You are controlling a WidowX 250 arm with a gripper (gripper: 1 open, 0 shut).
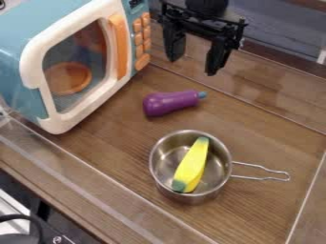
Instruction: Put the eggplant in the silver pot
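- The eggplant [173, 102] is seen lying on its side on the wooden table [274, 114], between the toy microwave [76, 57] and the silver pot [192, 164], apart from both.
- The pot is occupied by a yellow banana-shaped item [193, 164].
- The gripper [195, 55] is held above and behind the eggplant, jaws spread, nothing grasped.
- No step is judged done: grasping, carrying and dropping remain.

Eggplant [173, 101]: small glossy purple toy, elongated, lying flat on the wooden tabletop near the scene's centre; rounded bulb end to the left, narrower stem end pointing right. It lies outside the pot, farther back and apart from it.

Silver pot [162, 172]: small round shiny steel vessel, upright, near centre; thin wire loop handle extends right. A yellow item rests inside.
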